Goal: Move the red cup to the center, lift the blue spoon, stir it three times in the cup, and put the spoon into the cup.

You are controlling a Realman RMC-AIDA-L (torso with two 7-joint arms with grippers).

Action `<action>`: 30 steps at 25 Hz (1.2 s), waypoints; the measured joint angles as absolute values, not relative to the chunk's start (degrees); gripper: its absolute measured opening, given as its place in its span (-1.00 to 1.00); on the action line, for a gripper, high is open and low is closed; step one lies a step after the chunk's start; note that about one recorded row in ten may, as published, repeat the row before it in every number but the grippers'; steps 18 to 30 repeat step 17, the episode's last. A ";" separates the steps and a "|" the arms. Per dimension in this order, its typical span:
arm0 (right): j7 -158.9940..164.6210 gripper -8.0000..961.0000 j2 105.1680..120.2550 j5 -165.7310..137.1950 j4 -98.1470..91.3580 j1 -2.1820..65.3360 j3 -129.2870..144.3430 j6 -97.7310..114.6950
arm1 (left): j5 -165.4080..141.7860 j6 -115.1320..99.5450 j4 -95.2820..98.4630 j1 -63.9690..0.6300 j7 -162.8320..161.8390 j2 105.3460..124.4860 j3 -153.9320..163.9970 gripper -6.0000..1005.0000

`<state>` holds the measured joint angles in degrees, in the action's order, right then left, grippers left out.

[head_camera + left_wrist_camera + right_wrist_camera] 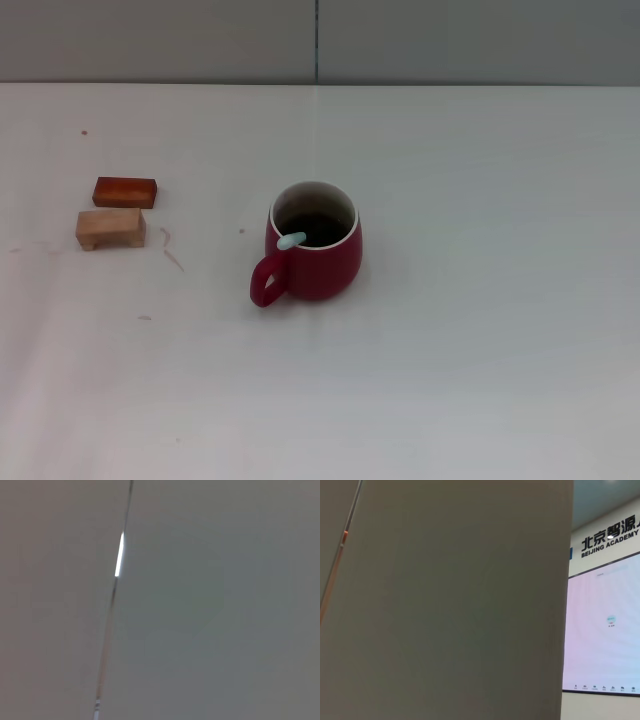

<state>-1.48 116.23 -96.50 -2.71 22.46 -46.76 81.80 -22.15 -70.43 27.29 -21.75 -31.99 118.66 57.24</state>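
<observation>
The red cup stands upright near the middle of the white table in the head view, its loop handle pointing toward the front left. The blue spoon rests inside the cup, its pale blue handle end leaning on the near-left rim; its bowl is hidden in the dark inside. Neither gripper shows in any view. The left wrist view shows only a grey panel wall, and the right wrist view shows a grey panel and a wall screen.
An orange-brown wooden block and a tan wooden block lie at the left of the table. A grey panel wall runs along the table's far edge.
</observation>
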 joint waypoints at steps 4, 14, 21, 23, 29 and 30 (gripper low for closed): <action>-1.51 0.31 115.53 -96.49 -2.86 23.23 -46.76 80.08 | -14.27 -70.25 15.56 -25.13 -17.48 118.66 56.79 0.04; -1.54 0.31 114.73 -96.50 -2.90 24.94 -46.76 78.52 | -6.70 -66.10 6.20 -28.22 -12.07 118.78 55.91 0.03; -1.27 0.31 114.63 -96.49 -2.88 25.06 -46.76 78.55 | -6.64 -66.14 6.03 -27.86 -12.72 118.81 55.89 0.03; -1.27 0.31 114.63 -96.49 -2.88 25.06 -46.76 78.55 | -6.64 -66.14 6.03 -27.86 -12.72 118.81 55.89 0.03; -1.27 0.31 114.63 -96.49 -2.88 25.06 -46.76 78.55 | -6.64 -66.14 6.03 -27.86 -12.72 118.81 55.89 0.03; -1.27 0.31 114.63 -96.49 -2.88 25.06 -46.76 78.55 | -6.64 -66.14 6.03 -27.86 -12.72 118.81 55.89 0.03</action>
